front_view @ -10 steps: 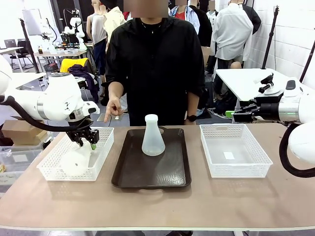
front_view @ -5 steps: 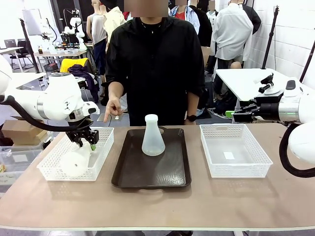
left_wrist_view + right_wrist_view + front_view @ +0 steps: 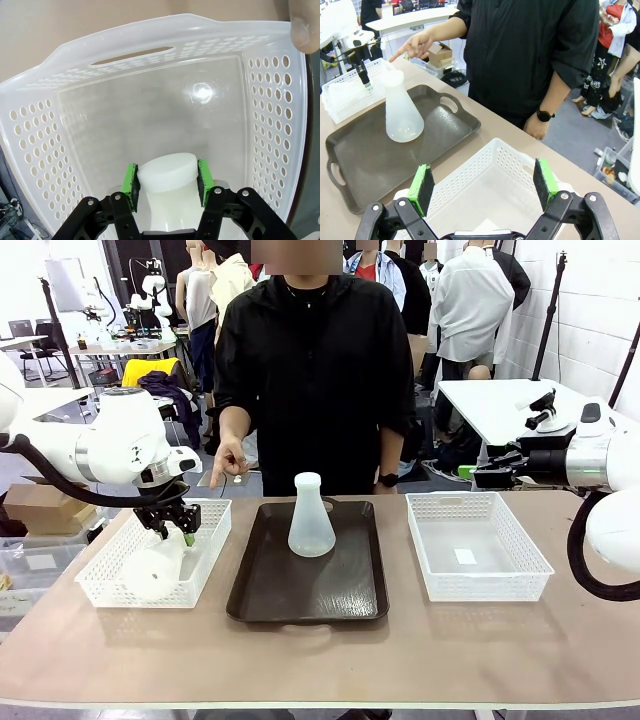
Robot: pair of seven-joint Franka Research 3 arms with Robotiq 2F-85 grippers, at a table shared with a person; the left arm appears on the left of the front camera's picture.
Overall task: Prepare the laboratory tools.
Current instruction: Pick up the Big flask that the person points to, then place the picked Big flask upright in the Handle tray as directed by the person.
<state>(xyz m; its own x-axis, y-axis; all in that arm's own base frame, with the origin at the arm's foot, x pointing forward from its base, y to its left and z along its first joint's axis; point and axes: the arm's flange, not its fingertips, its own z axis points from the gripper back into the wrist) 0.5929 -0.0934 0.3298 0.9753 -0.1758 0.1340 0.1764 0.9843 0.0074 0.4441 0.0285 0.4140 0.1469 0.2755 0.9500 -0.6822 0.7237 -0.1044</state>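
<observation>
left jaws grip one flask [image 3: 167, 175]; right jaws gape; second flask [image 3: 311, 518] on tray [image 3: 270, 595].

white rounded arms [image 3: 110, 445], black cable, black fingers [image 3: 422, 187] with green pads, silver screws.

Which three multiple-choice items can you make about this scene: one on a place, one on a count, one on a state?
1. Where does the upright flask stand?
A. in the right basket
B. on the dark tray
C. on the bare table

2. How many white mesh baskets are on the table?
A. one
B. two
C. three

3. What is the left gripper doing?
A. hanging open over the tray
B. shut on nothing
C. shut on the neck of the tilted flask in the left basket

Answers: 1 B, the flask stands on the tray between the baskets. 2 B, one at each side of the tray, the other being the right basket. 3 C, the green pads press both sides of the neck.
</observation>
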